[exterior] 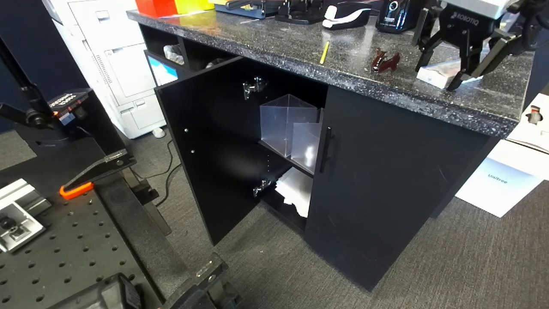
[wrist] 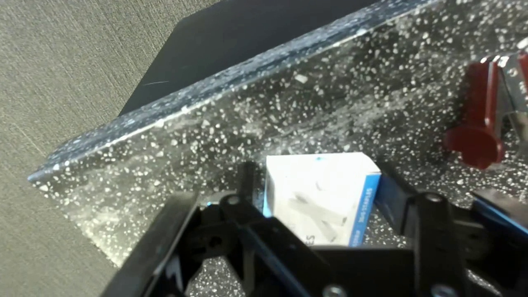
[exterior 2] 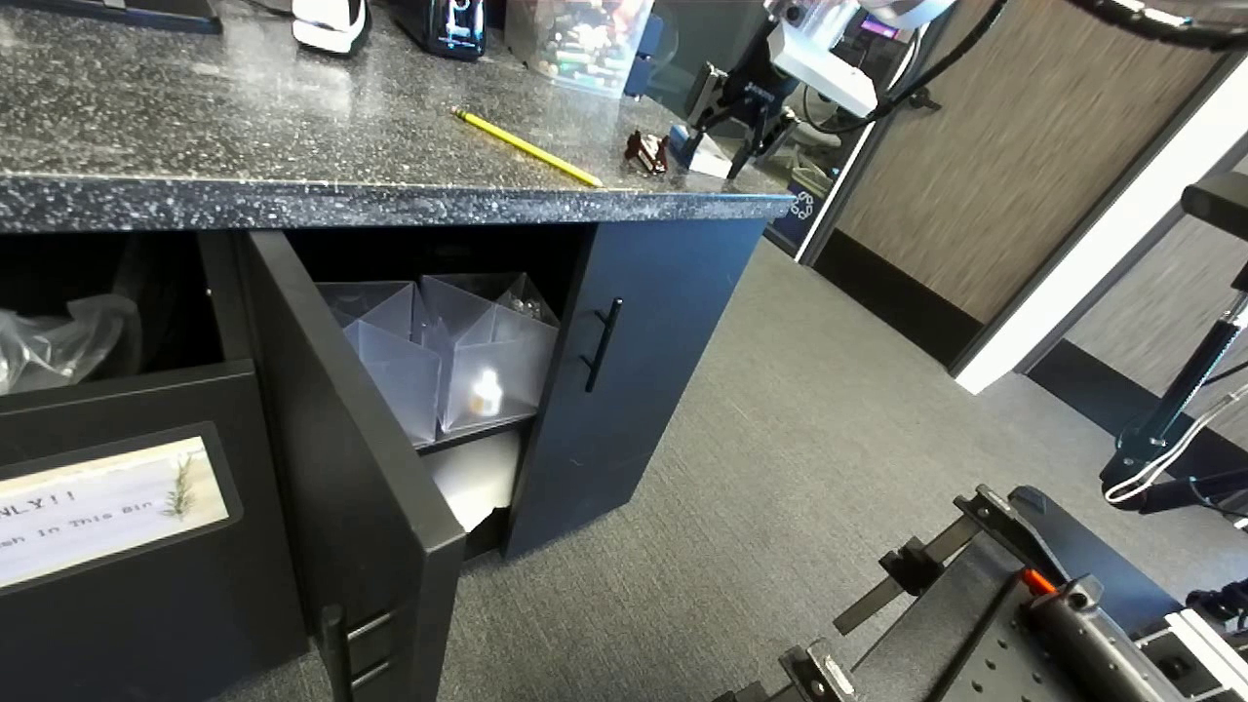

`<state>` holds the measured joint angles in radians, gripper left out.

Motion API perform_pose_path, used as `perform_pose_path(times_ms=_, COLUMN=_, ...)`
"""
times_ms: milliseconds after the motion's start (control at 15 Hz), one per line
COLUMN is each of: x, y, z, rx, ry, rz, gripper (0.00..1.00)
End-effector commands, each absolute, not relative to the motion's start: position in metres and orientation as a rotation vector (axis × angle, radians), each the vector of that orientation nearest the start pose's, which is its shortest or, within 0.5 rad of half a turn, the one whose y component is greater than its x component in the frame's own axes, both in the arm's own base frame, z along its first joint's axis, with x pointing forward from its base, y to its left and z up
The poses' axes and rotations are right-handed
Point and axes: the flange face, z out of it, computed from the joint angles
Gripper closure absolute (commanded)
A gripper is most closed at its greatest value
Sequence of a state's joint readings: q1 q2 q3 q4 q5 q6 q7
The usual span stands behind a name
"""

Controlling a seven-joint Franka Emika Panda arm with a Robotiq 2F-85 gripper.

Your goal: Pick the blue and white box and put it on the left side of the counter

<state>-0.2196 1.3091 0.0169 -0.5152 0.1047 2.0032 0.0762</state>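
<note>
Blue and white box (wrist: 319, 194): on the counter (exterior: 351, 60), near its corner.
Gripper (exterior: 436, 77): down at the box, jaws parted about the box's width, one finger on each side; whether they pinch it, I can't make out.
Staple remover (exterior 2: 646, 152): dark red, on the counter near the box.
Pencil (exterior 2: 526, 146): yellow, one end by the counter's edge.
Cabinet door (exterior: 206, 146): ajar below, clear plastic bins (exterior: 274, 124) showing inside.

Straddling blue and white box (wrist: 319, 196) on speckled tabletop (wrist: 136, 177) with claw (wrist: 317, 181), jaws apart: slim gap frame left, frame-right contact unclear. "STAPLES" on blue side. Dark red staple remover (wrist: 482, 115) nearby. Grey carpet (wrist: 70, 74) past tabletop edge.
</note>
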Motion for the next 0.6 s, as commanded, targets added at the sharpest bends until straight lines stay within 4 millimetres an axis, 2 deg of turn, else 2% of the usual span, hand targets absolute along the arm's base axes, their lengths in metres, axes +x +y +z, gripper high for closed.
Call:
perform_pose_path(times_ms=0, x=0.808, y=-0.168, z=0.232, rx=-2.975, ry=0.463, rz=-0.295, gripper=0.57)
perform_pose_path(times_ms=133, x=0.808, y=-0.164, z=0.240, rx=-2.999, ry=0.458, rz=-0.280, gripper=0.67)
perform_pose_path(times_ms=333, x=0.809, y=-0.152, z=0.255, rx=-3.008, ry=0.426, rz=-0.255, gripper=0.67)
perform_pose_path(times_ms=467, x=0.812, y=-0.131, z=0.273, rx=-3.019, ry=0.413, rz=-0.245, gripper=0.67)
perform_pose_path(times_ms=533, x=0.812, y=-0.113, z=0.285, rx=-3.030, ry=0.400, rz=-0.216, gripper=0.67)
